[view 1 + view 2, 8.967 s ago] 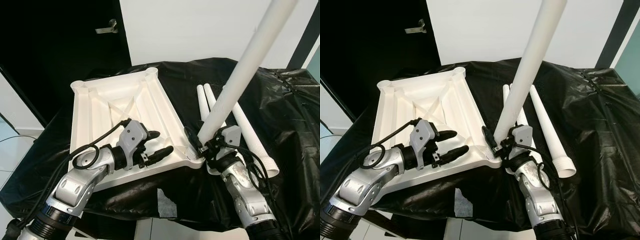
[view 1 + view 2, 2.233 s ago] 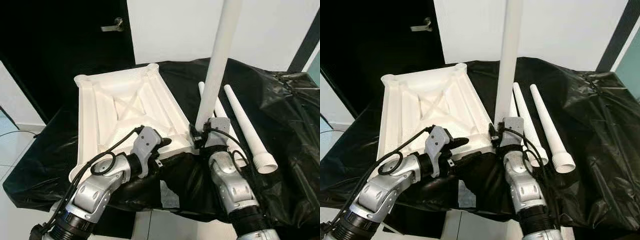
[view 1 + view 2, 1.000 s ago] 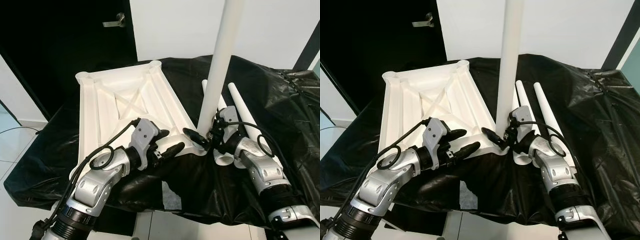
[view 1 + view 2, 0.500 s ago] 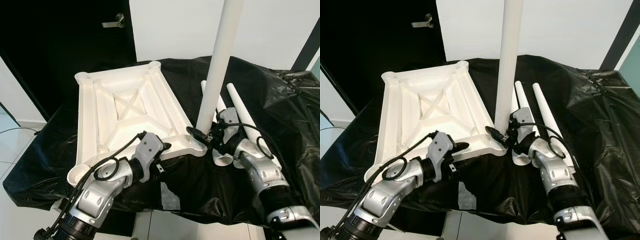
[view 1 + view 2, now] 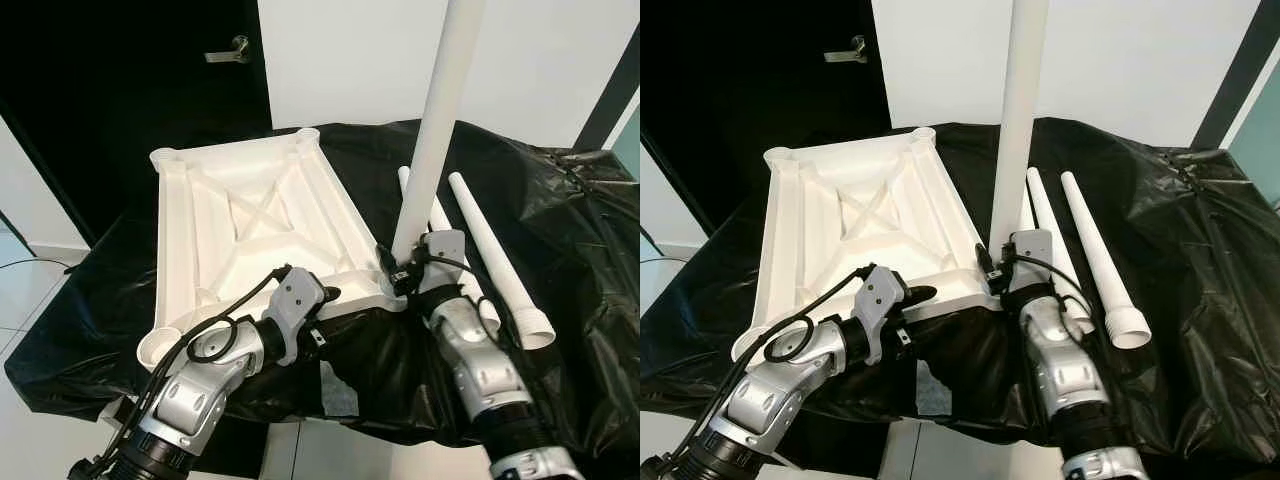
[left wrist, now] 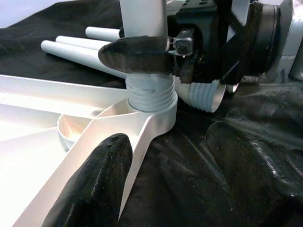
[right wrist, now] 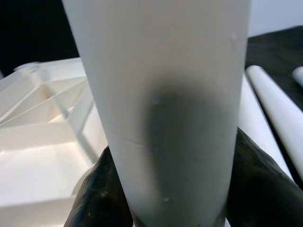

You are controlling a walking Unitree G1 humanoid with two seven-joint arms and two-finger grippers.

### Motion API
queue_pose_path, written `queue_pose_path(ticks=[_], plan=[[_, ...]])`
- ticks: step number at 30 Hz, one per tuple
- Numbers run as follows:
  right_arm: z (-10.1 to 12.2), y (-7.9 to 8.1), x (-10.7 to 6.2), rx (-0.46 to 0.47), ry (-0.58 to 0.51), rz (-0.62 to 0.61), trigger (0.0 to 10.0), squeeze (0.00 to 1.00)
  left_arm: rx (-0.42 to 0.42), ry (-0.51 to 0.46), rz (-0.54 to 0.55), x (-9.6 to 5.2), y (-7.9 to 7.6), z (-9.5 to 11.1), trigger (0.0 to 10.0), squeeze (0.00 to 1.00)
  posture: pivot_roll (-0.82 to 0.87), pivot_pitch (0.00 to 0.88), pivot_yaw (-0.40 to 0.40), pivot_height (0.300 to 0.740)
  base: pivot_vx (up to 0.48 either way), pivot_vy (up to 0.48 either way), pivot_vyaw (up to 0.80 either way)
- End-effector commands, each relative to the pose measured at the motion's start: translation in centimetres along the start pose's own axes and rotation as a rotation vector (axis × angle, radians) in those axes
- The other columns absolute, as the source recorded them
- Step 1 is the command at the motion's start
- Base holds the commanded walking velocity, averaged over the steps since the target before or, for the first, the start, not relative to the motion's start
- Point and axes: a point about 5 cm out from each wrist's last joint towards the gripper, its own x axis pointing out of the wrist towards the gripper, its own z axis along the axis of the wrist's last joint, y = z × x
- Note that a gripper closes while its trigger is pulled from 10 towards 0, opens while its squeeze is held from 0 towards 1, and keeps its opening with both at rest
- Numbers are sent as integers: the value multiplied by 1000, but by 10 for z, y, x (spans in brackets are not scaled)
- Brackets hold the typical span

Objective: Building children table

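The upright table leg (image 5: 433, 130) runs off the top edge of both eye views, so its upper end cannot be seen. The bench is entirely hidden under black plastic sheeting (image 5: 560, 230), and the left gripper (image 5: 318, 300) covers part of the near rim of the upturned white tabletop (image 5: 240, 215). In the right wrist view the leg sits so close that its surface is blurred, and the right gripper's fingers (image 7: 258, 184) are cut off at the bottom edge.

Our right gripper (image 5: 400, 274) closed around the upright table leg (image 5: 437, 130) near its base, right forearm rising from below (wrist bent upward), our left gripper (image 5: 322, 305) reaching forward, its spread black fingers (image 6: 92, 182) astride the tabletop's (image 5: 200, 250) near edge.
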Motion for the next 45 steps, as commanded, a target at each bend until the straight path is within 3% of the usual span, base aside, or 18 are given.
queue_pose_path(ticks=[1, 4, 8, 9, 11, 12, 17, 23, 24, 29, 33, 37, 38, 39, 40, 45], plan=[[-28, -9, -9, 4, 139, -97, 10000, 0, 18, 5, -12, -1, 3, 0, 10000, 0, 56, 0, -3, 740, 0, 0, 0], [-25, -5, -9, 58, 116, -157, 10000, 0, 20, 4, -7, -2, 3, 0, 10000, 0, 59, 0, -5, 740, 0, 0, 0], [-11, 6, -5, 83, 43, -105, 10000, 0, 21, -5, 0, -2, 6, 2, 10000, 0, 53, 0, -1, 740, 0, 0, 0], [-9, 5, -5, 75, 32, -98, 10000, 102, 22, -6, 0, -2, 6, 3, 10000, 0, 54, 0, -1, 740, 0, 0, 0], [-9, 3, -6, 69, 29, -98, 10000, 102, 23, -6, 0, -2, 7, 3, 10000, 0, 54, 0, -1, 740, 0, 0, 0], [-9, 2, -6, 65, 28, -99, 10000, 1000, 24, -6, 0, -2, 7, 3, 10000, 0, 54, 0, -1, 740, 0, 0, 0], [4, -7, -12, 58, -49, 30, 10000, 1000, 29, -3, -1, -3, 8, 3, 10000, 0, 54, 0, -2, 740, 0, 0, 0], [6, -18, -17, 28, -54, 173, 10000, 1000, 27, -6, -4, -2, 7, 4, 10000, 0, 52, 0, 5, 740, 0, 0, 0], [5, -22, -18, 1, -48, 230, 10000, 0, 29, -6, -6, -2, 7, 4, 10000, 0, 50, 0, 11, 740, 0, 0, 0], [8, -29, -14, -38, -30, 372, 10000, 0, 29, -8, -6, -1, 9, 5, 10000, 0, 47, 0, 14, 740, 0, 0, 0], [12, -24, -1, -79, 1, 597, 10000, 0, 30, -16, -8, 2, 10, 8, 10000, 0, 58, 0, 8, 740, 0, 0, 0], [13, -24, 5, -103, 11, 649, 10000, 0, 29, -22, -8, 3, 9, 11, 10000, 0, 63, 0, 5, 740, 0, 0, 0], [12, -24, 6, -125, 21, 671, 2784, 0, 30, -24, -6, 3, 9, 11, 10000, 0, 71, 0, -1, 740, 0, 0, 0], [12, -24, 6, -125, 21, 671, 2784, 0, 30, -24, -6, 3, 9, 11, 10000, 0, 71, 0, -1, 740, 0, 0, 0], [12, -24, 7, -140, 29, 686, 471, 0, 31, -25, -4, 3, 9, 11, 10000, 0, 71, 0, -1, 740, 0, 0, 0], [10, -27, 8, -157, 41, 698, 0, 0, 30, -25, 6, 2, 8, 10, 10000, 0, 78, 0, -11, 740, 0, 0, 0]])
